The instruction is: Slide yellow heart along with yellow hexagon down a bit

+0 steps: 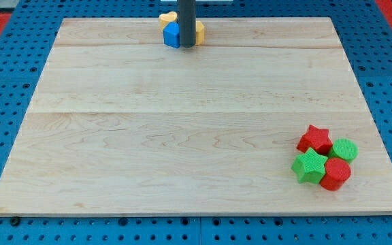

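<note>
The yellow heart point(167, 17) sits at the board's top edge, partly hidden behind a blue block point(172, 35) and the rod. The yellow hexagon point(199, 29) shows just right of the rod, mostly hidden. My tip point(188, 45) stands at the top middle of the board, touching or just in front of this cluster, between the blue block and the yellow hexagon.
At the lower right lies a tight group: a red star point(315, 139), a green cylinder point(344, 149), a green star point(309, 167) and a red block point(335, 173). The wooden board point(182, 136) rests on a blue pegboard surface.
</note>
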Tool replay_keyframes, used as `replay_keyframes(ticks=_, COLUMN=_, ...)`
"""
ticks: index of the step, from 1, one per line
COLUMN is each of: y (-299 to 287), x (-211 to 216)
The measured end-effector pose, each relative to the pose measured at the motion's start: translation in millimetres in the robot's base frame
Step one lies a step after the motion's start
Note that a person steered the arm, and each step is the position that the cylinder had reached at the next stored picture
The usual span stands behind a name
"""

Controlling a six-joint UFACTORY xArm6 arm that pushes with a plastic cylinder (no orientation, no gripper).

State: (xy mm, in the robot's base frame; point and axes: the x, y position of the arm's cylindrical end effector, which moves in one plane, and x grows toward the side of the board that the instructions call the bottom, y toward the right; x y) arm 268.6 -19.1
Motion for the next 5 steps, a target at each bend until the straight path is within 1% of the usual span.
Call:
replay_keyframes(ticks=1, y=0.0, x=0.0)
replay_keyframes(ticks=2, y=-5.8, x=31.1)
replay_keyframes(ticks=3, y=-74.3, x=53.9)
replay_keyframes(ticks=4, y=-175.7, x=35.2)
replay_keyframes(ticks=5, y=-249.1, x=-6.3)
